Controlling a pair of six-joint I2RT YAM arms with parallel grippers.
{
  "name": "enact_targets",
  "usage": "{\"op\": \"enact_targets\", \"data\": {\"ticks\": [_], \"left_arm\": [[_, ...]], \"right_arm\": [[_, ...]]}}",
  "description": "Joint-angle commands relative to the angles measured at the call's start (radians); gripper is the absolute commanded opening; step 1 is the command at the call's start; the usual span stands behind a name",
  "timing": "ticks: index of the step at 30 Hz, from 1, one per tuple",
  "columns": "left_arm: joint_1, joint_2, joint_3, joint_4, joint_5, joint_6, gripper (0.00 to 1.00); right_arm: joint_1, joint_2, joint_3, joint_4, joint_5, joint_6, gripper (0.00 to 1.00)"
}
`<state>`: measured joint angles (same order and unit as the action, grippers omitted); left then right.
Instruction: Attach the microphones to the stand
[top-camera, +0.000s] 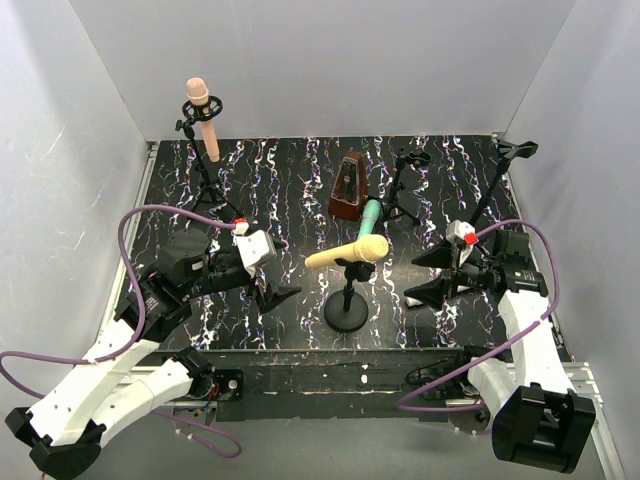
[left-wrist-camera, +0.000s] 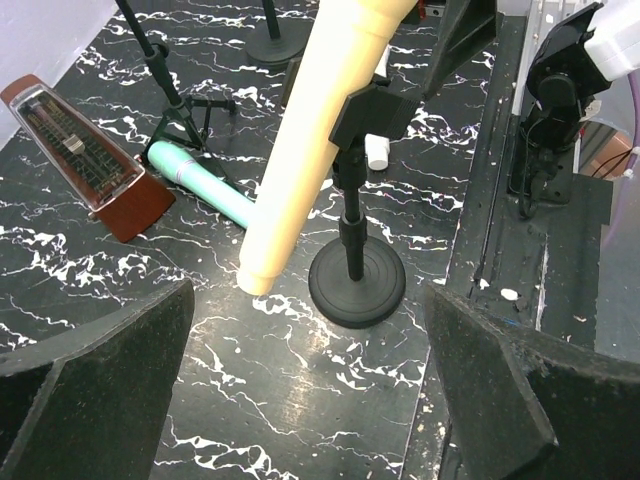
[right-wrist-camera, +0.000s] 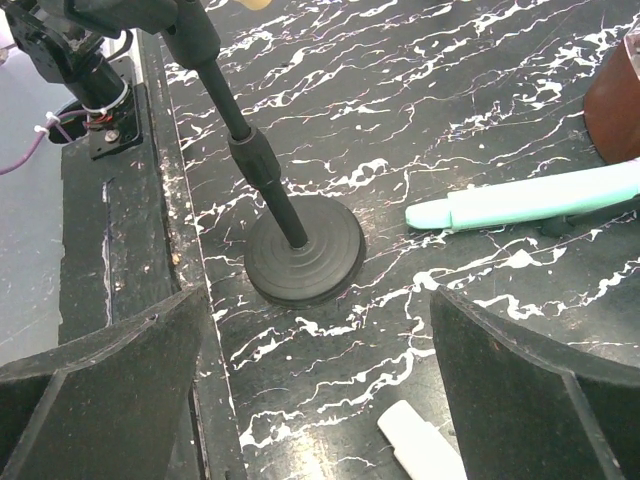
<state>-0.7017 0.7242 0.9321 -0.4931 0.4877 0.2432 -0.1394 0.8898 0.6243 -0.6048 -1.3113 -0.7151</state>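
Marbled table (top-camera: 280, 170), white microphone (right-wrist-camera: 418, 448) cropped, yellow microphone (left-wrist-camera: 300, 170) head cut off

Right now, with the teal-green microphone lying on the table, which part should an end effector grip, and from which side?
Probably the handle of the teal-green microphone, near its tapered tip, coming from above and closing across it. Lying down, that end has bare table around it, while the head end is crowded by the metronome and a tripod stand.
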Motion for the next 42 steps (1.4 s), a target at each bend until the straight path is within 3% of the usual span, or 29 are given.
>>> {"op": "enact_targets", "data": {"ticks": [1, 16, 24, 30, 42], "left_arm": [[0.005, 0.003, 0.048, 0.034, 0.017, 0.018, 0.98], [0.005, 0.049, 0.066, 0.140, -0.008, -0.035, 0.98], [0.007, 0.110, 0.089, 0.189, 0.074, -0.025, 0.98], [0.005, 0.167, 0.120, 0.202, 0.242, 0.037, 0.98], [0.005, 0.357, 0.186, 0.226, 0.356, 0.134, 0.98]], "right_arm": [[-0.011, -0.008, -0.005, -0.010, -0.016, -0.035, 0.98], [-0.026, -0.003, -0.009, -0.016, -0.013, -0.052, 0.98], [-0.045, 0.008, -0.009, -0.015, -0.028, -0.052, 0.98], [-0.054, 0.008, -0.012, -0.012, -0.031, -0.052, 0.98], [-0.055, 0.000, -0.012, -0.012, -0.029, -0.055, 0.98]]}}
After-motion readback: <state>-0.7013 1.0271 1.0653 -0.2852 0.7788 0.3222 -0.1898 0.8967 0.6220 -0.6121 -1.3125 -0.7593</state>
